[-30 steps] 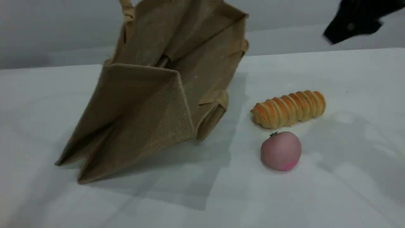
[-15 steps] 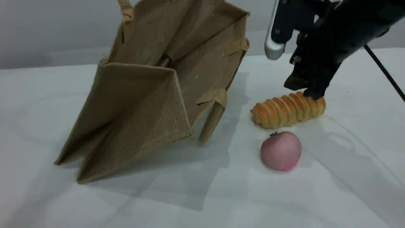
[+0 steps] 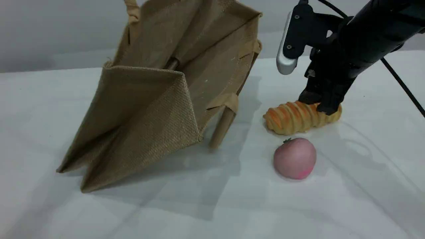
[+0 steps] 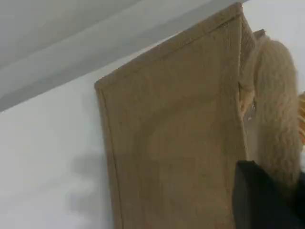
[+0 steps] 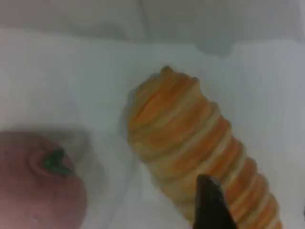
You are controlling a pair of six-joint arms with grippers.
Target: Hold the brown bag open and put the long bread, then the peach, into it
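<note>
- Bag [image 3: 159, 109]: the largest item. It stands tipped up on the table [image 3: 332, 205] with its mouth gaping wide toward the bread side. It is khaki woven jute, creased at the folded bottom. One rope handle [image 3: 132, 10] runs out of the top of the scene view, and the other droops off the near rim. Neither food item is inside. Your left claw [image 4: 259, 198] is clenched. Its wrist view puts the tip against the fuzzy handle, and the bag is hoisted by that end, so I judge it to be grasping the bag. The hold-open step is in hand.
- Bread [image 3: 292, 118]: it lies on the table right of the bag, clear of the mouth. The loaf is golden-orange and ridged, with pale stripes. Your right claw [image 3: 318, 104] sits over its right end with the fingers apart astride the loaf, not yet closed on it. You still have to grip, lift and load it.
- Peach [image 3: 295, 158]: it sits just in front of the bread, apart from it and untouched. It is dusty pink, with the green stem uppermost. It goes in last.
</note>
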